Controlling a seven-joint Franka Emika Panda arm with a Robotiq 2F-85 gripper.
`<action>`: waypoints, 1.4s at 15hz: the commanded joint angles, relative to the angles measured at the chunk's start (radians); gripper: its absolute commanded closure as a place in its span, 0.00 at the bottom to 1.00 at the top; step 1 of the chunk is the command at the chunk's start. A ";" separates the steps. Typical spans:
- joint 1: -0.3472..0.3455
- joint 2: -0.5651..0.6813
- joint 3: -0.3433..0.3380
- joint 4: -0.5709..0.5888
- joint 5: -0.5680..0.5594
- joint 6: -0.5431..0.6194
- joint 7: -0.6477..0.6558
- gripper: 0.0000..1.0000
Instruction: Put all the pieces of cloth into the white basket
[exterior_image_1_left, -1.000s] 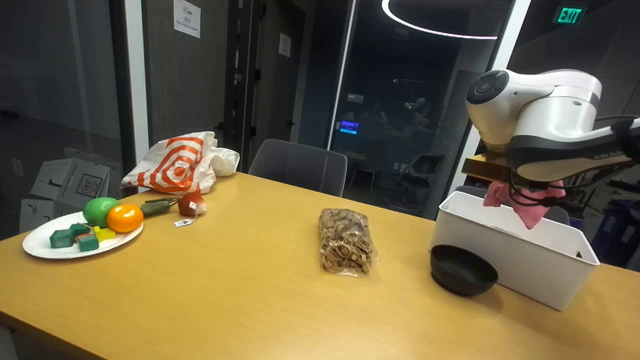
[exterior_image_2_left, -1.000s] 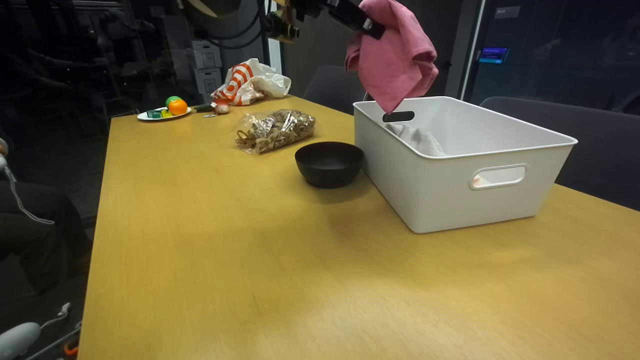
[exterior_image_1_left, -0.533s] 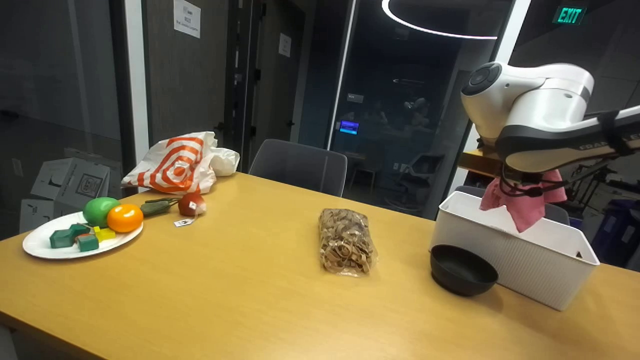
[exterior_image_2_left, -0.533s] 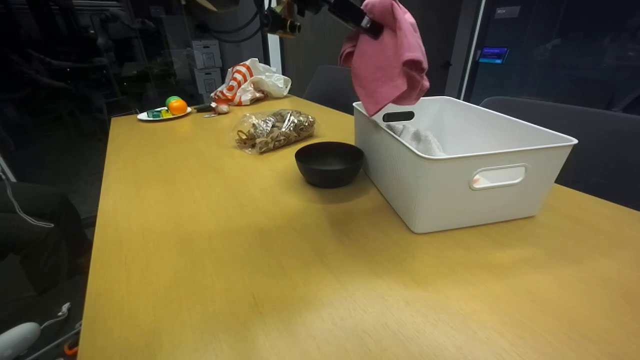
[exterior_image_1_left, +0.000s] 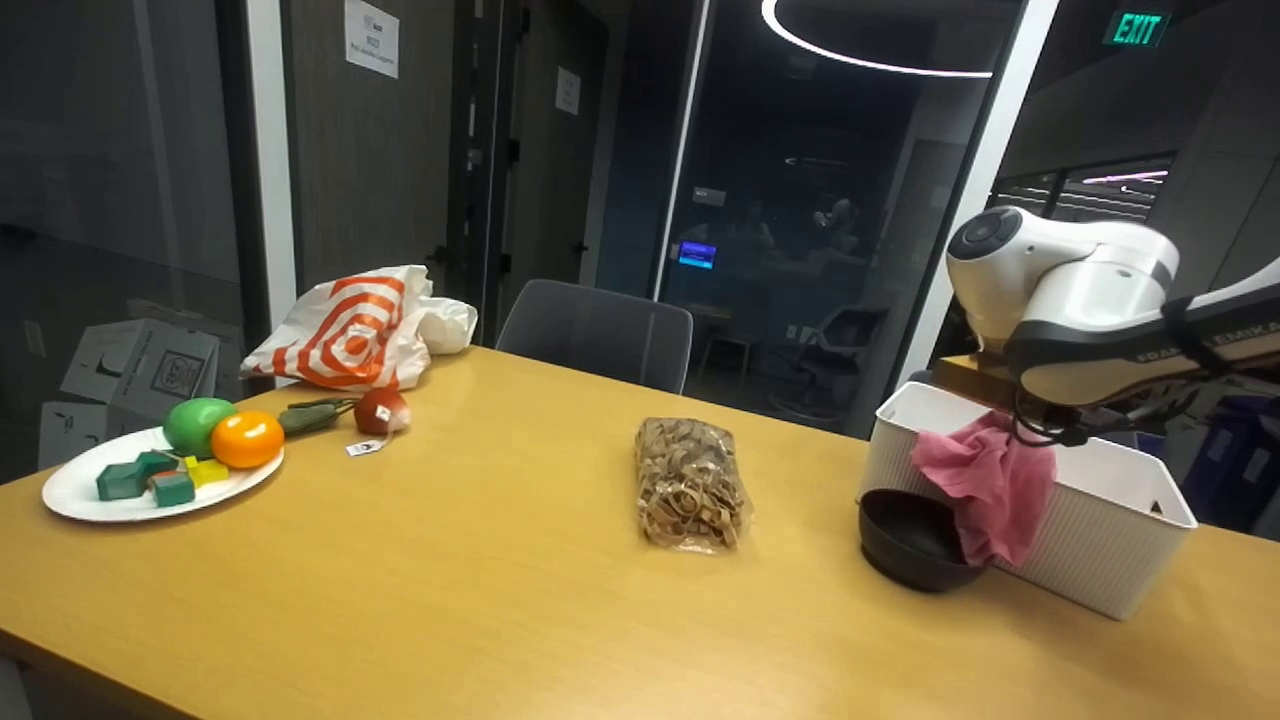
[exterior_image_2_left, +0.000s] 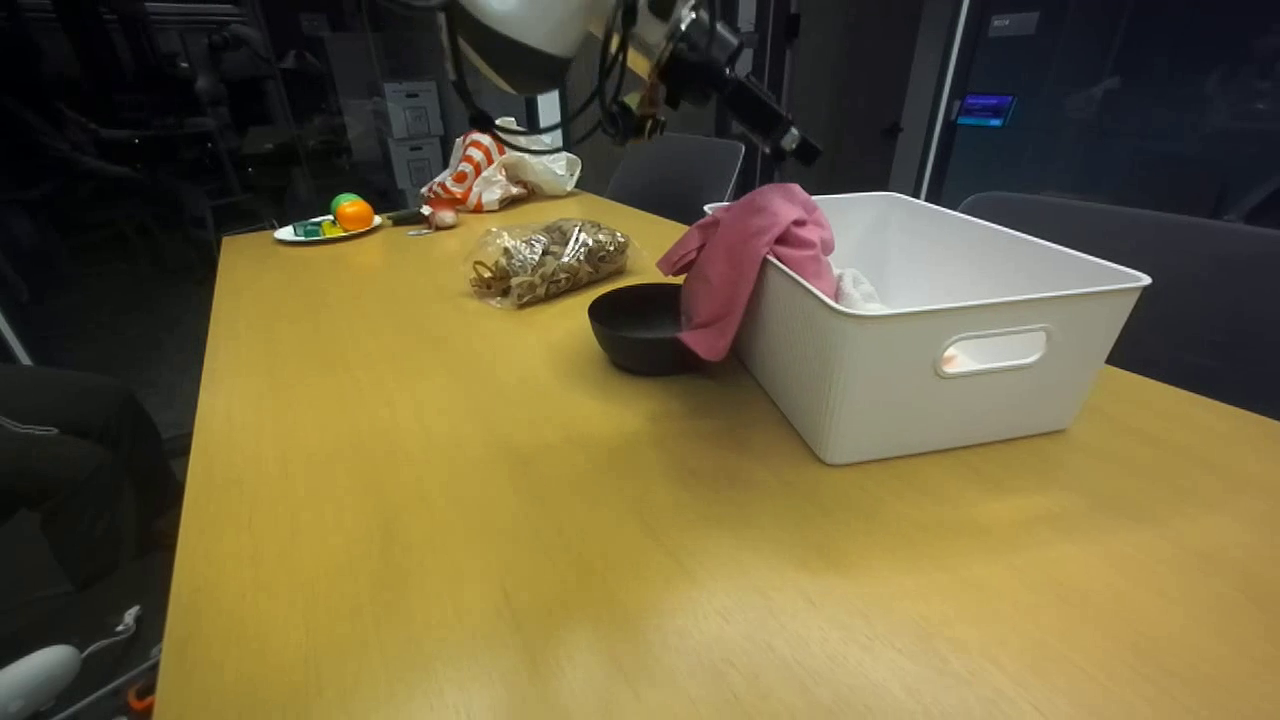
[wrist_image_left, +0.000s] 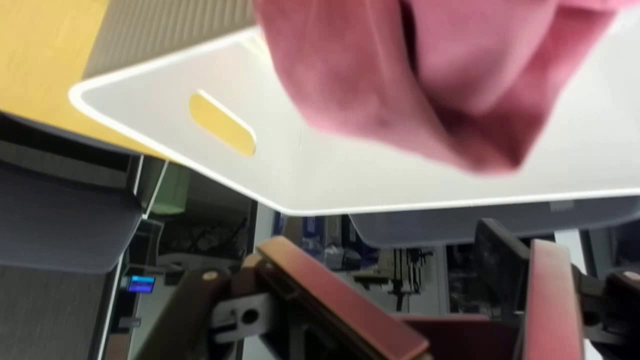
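The pink cloth (exterior_image_2_left: 745, 250) lies draped over the rim of the white basket (exterior_image_2_left: 940, 400), part inside and part hanging down outside. Its lower corner overlaps the black bowl in both exterior views; whether it touches the bowl I cannot tell. Inside the basket a whitish cloth (exterior_image_2_left: 858, 290) shows beside the pink one. My gripper (exterior_image_2_left: 798, 148) is above the basket, clear of the pink cloth. In the wrist view its jaws stand apart, and the gripper (wrist_image_left: 382, 239) has nothing between its fingers. The pink cloth (wrist_image_left: 385, 80) fills the top of that view, over the basket's inner wall (wrist_image_left: 285, 170).
A black bowl (exterior_image_1_left: 905, 550) stands against the basket's side. A clear bag of brown bands (exterior_image_1_left: 690, 485) lies mid-table. Farther off are a white plate (exterior_image_1_left: 75, 490) with toy fruit and blocks, a red vegetable (exterior_image_1_left: 380, 410) and a red-and-white bag (exterior_image_1_left: 350, 335). Chairs stand along the table.
My gripper has opened and let go of the pink cloth, which has dropped onto the basket's rim beside the bowl. The arm has come lower.
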 joint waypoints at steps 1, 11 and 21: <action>-0.015 0.042 0.018 -0.030 0.166 0.107 -0.086 0.00; -0.003 -0.137 -0.018 -0.244 0.424 0.343 -0.388 0.34; -0.021 -0.152 -0.112 -0.289 0.494 0.451 -0.588 0.99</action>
